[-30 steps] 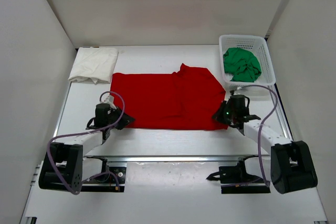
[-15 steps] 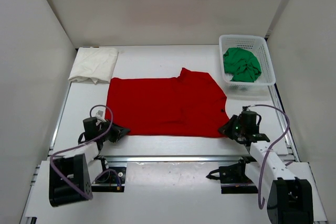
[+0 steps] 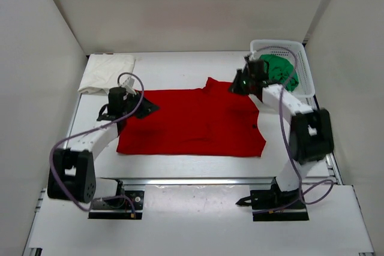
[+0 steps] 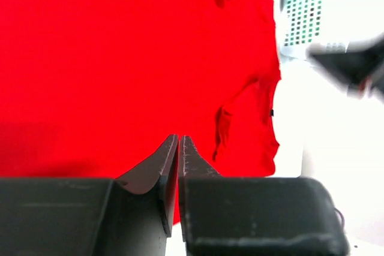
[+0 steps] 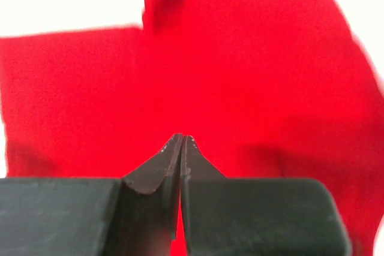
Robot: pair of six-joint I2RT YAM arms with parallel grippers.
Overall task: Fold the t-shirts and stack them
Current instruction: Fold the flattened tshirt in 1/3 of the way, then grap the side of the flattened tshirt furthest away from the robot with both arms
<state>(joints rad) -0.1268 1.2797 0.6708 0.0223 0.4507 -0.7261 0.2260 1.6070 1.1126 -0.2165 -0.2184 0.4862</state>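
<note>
The left pincer (image 3: 144, 107), tips all but together and empty, stood over the far-left corner of the flat red t-shirt (image 3: 192, 121), the right pincer (image 3: 235, 86), closed and empty, over its far-right edge near the basket (image 3: 276, 42) holding the green t-shirt (image 3: 282, 67), with bare surface (image 3: 180, 67) stretching left to the cream t-shirt (image 3: 108, 73)

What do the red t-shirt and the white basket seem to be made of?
The red t-shirt looks like soft matte cloth, perhaps cotton: it lies limp with wrinkles and no shine. The basket looks like stiff white plastic: its walls are a regular mesh of holes.
</note>
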